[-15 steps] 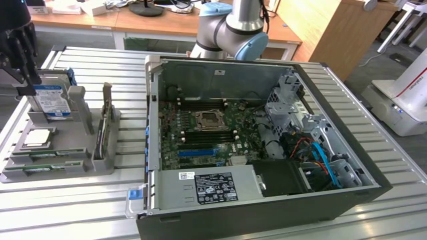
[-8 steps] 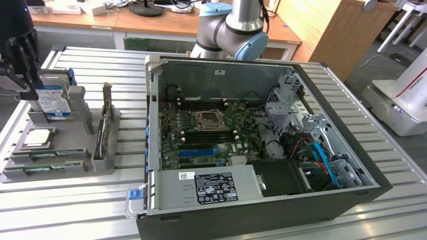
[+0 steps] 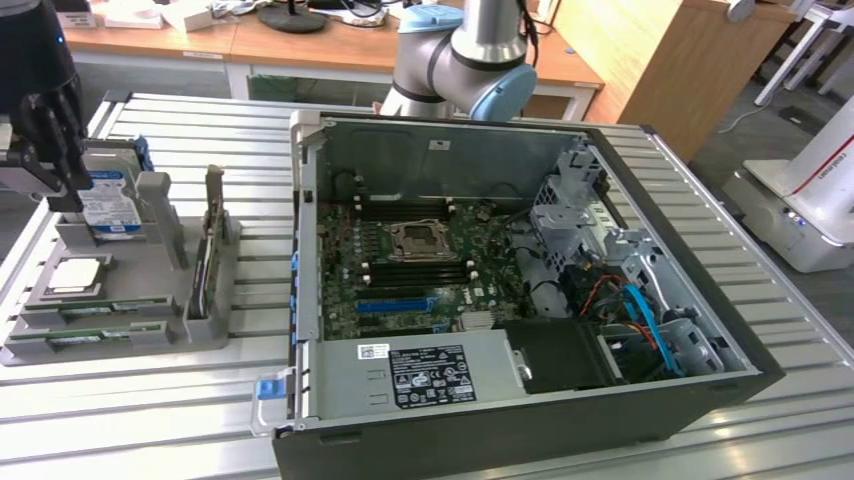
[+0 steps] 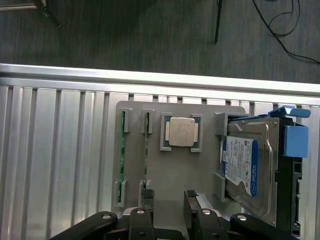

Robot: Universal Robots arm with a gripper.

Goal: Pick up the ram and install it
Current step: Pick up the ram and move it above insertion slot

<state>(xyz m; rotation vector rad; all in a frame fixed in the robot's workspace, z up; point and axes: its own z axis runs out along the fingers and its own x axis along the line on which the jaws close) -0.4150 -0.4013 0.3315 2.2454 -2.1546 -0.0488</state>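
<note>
Gripper [image 4: 169, 204]: poised above the grey parts holder [image 4: 165, 175], which rests on the ribbed metal table [image 4: 55, 160]. The fingers [image 4: 191, 205] stand wide apart and nothing is between them.

The ram [image 4: 146, 155]: not held. It sits on edge in its slot on the holder, a slim green strip running straight away from one fingertip, with its near end just at that tip. Whether the tip actually touches it cannot be told.

Second green strip [image 4: 120, 155]: parallel to the ram, one slot further out from the fingers.

Processor chip [image 4: 181, 132]: square and silver, seated flat in its pocket, ahead of the gap between the fingers and clear of both.

Hard drive [image 4: 241, 170]: blue-white label facing up (a blue bracket clings to its far edge). It leans in its cradle outside the other finger, close to it but apart.

Computer case [image 3: 534, 400]: lies open on the table at the exterior view's right of the holder, well apart from the fingers. The green motherboard [image 3: 400, 290] inside is exposed.
</note>
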